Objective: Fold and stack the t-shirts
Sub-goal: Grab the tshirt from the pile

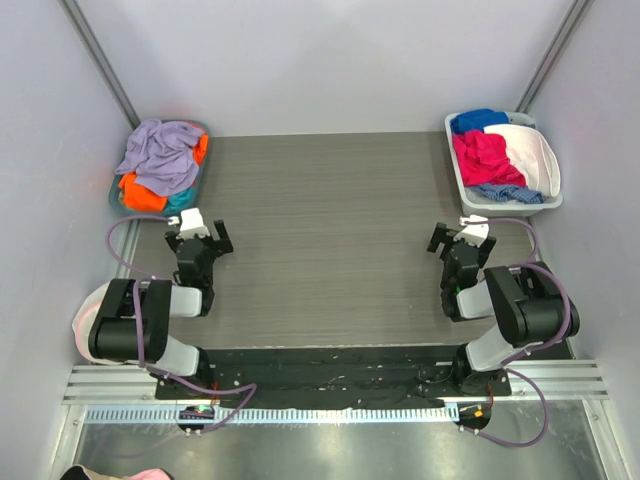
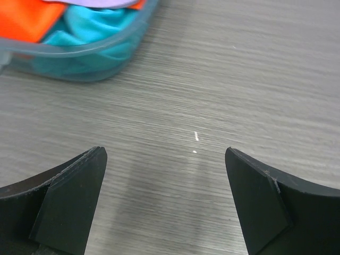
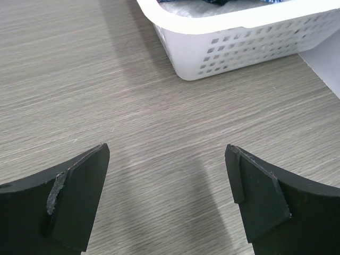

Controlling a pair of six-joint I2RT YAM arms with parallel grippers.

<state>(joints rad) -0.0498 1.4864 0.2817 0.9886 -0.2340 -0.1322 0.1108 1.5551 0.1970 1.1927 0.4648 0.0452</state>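
A crumpled lavender t-shirt (image 1: 160, 152) lies on top of an orange one (image 1: 141, 193) and a teal one (image 1: 180, 201) in a clear tub (image 1: 117, 196) at the back left. The orange shirt (image 2: 24, 18) and teal shirt (image 2: 90, 29) also show in the left wrist view. My left gripper (image 1: 200, 236) is open and empty just in front of that tub; its jaws (image 2: 164, 159) stand wide over bare table. My right gripper (image 1: 460, 238) is open and empty, jaws (image 3: 167, 156) wide apart over bare table near the white basket.
A white perforated basket (image 1: 553, 200) at the back right holds blue, pink, white and denim-like clothes; its wall (image 3: 249, 45) shows in the right wrist view. Grey walls enclose the wood-grain table (image 1: 330, 230). A metal rail runs along the near edge.
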